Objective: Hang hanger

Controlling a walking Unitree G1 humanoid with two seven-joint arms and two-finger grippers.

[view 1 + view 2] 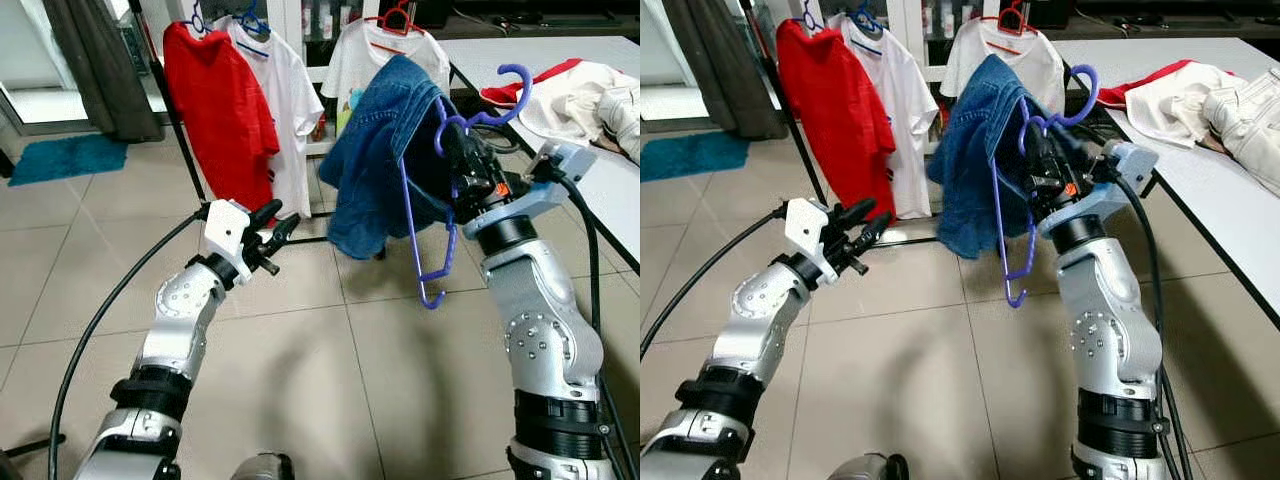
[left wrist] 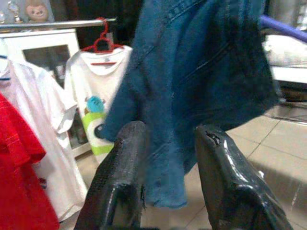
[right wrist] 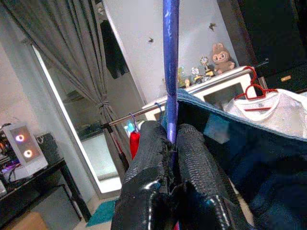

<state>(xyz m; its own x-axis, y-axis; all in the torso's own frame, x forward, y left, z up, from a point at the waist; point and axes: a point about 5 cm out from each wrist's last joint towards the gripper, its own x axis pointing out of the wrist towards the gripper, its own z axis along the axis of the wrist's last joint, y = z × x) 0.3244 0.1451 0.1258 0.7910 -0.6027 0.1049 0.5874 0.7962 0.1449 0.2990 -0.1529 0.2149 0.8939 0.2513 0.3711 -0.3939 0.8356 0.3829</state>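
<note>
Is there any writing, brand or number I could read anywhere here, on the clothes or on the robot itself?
None can be read.
White shirt on the red hanger: a cartoon print, no letters I can make out.
Denim garment on the blue hanger, held shut in the right gripper: no label shows.
Robot arms: no markings legible.

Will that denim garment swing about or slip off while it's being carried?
Probably floppy: the denim drapes in loose folds over the purple hanger, so it may sway. It hangs bunched to one side, so it could slide. The right gripper pinches only the thin hanger.
</note>
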